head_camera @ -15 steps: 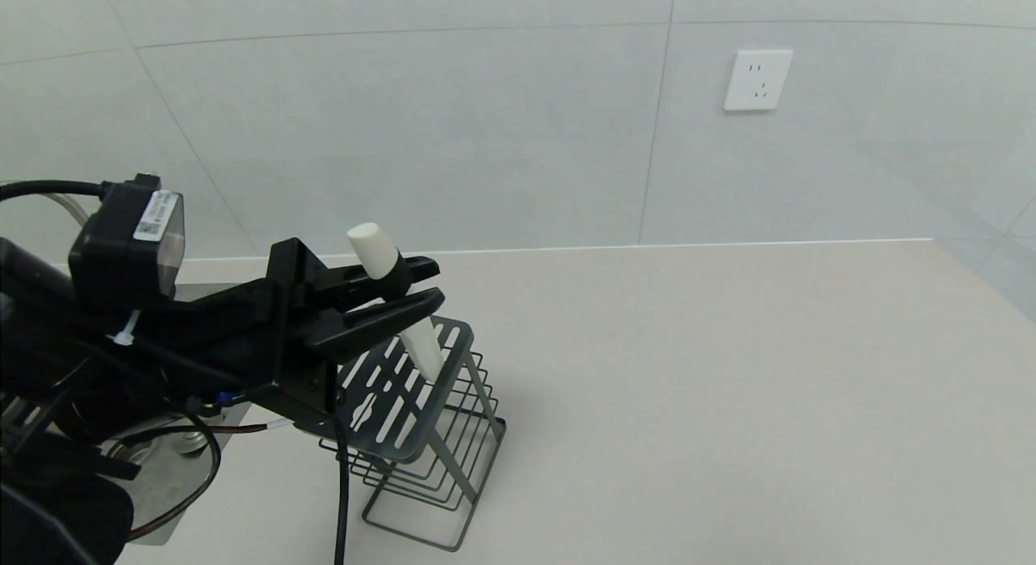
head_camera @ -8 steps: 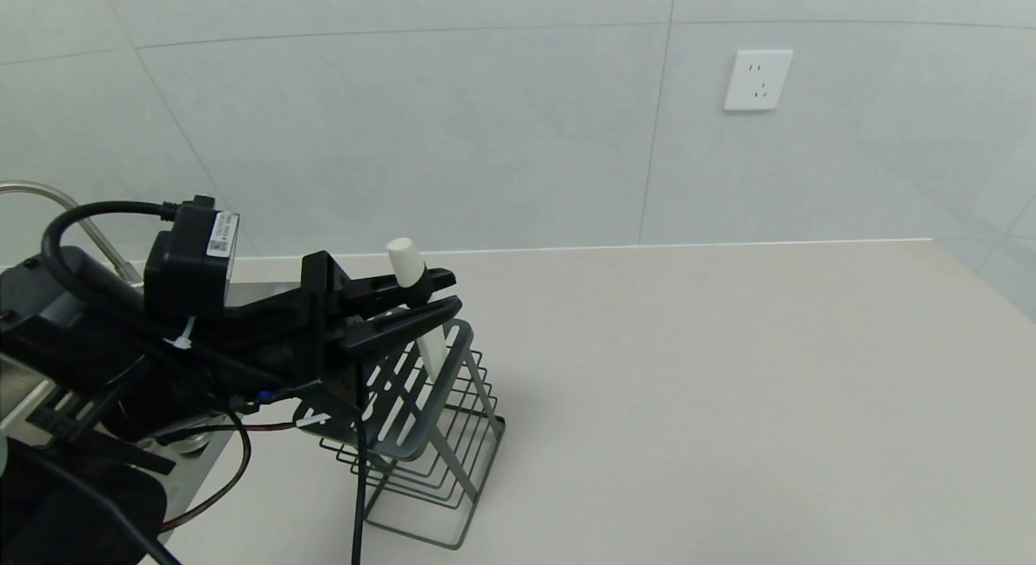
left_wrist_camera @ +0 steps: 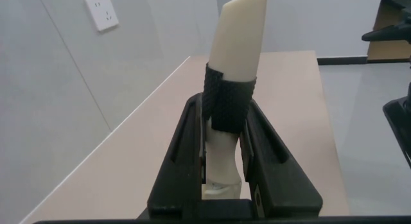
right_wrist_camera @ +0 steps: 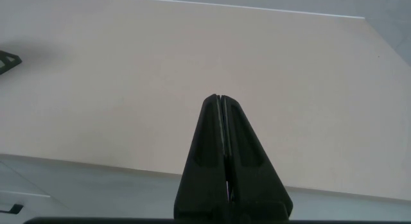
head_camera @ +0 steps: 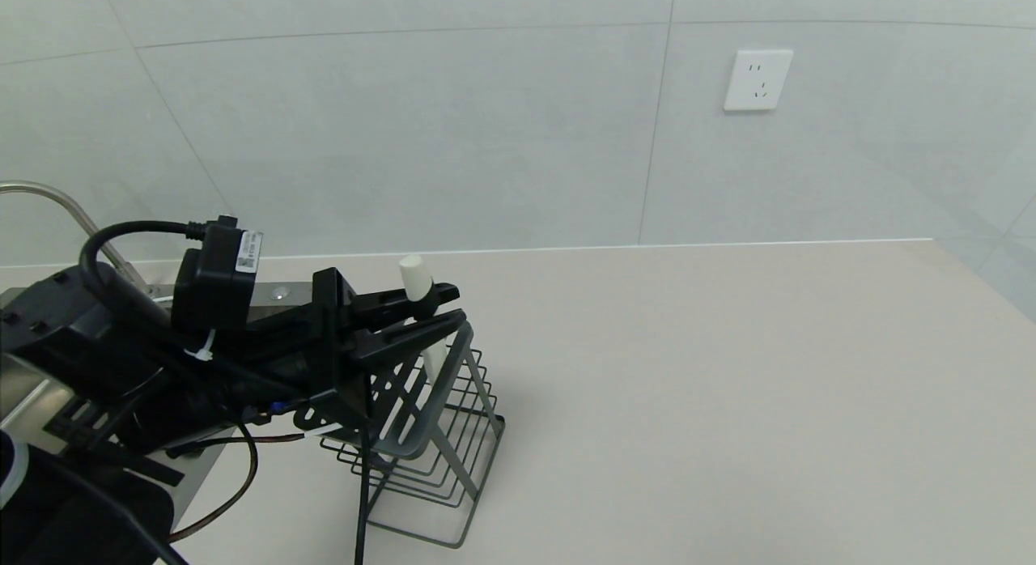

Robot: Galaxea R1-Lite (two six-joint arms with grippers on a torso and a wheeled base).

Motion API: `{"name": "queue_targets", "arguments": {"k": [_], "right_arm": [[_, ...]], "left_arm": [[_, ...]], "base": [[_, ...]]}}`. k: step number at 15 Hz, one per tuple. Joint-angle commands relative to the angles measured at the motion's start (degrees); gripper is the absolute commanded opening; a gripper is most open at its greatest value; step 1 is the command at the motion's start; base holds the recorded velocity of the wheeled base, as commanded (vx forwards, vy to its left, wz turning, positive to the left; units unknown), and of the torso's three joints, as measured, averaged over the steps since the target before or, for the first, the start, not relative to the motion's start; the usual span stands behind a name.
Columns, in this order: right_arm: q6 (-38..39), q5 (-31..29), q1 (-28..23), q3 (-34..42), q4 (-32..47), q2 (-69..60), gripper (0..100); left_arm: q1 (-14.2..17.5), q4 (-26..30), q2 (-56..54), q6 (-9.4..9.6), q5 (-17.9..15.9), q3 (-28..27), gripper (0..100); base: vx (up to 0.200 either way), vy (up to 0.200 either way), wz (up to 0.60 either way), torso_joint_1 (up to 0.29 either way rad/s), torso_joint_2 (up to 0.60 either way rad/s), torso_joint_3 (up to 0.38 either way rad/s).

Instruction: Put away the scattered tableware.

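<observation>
Fingers (head_camera: 409, 332) of left gripper (head_camera: 457, 303) clamped around cream utensil handle (head_camera: 412, 274), held upright at lower left, probably so its lower end drops through slotted rack (head_camera: 441, 476) beneath. Right gripper (right_wrist_camera: 221, 99) pinched together, empty, over bench (head_camera: 728, 387).

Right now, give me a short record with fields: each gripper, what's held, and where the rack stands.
Left gripper: shut on the white-handled utensil, above the rack
Utensil pose: near upright, lower end at the rack's slotted top
Rack place: standing on the counter
Right gripper: shut, empty, over the counter
</observation>
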Motion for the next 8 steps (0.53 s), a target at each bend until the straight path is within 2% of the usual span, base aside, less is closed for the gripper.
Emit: {"name": "queue_targets", "arguments": {"k": [1,8], "right_arm": [[0.0,0.0,0.0,0.0,0.0,0.1,0],[0.0,0.0,0.0,0.0,0.0,0.1,0]], "left_arm": [[0.0,-0.1,0.5,0.01,0.3,0.4,0],[0.0,-0.1,2.0,0.8,1.1,2.7,0]], "base": [[0.0,0.0,0.0,0.0,0.0,0.0],[0.0,0.0,0.0,0.0,0.0,0.0]]}}
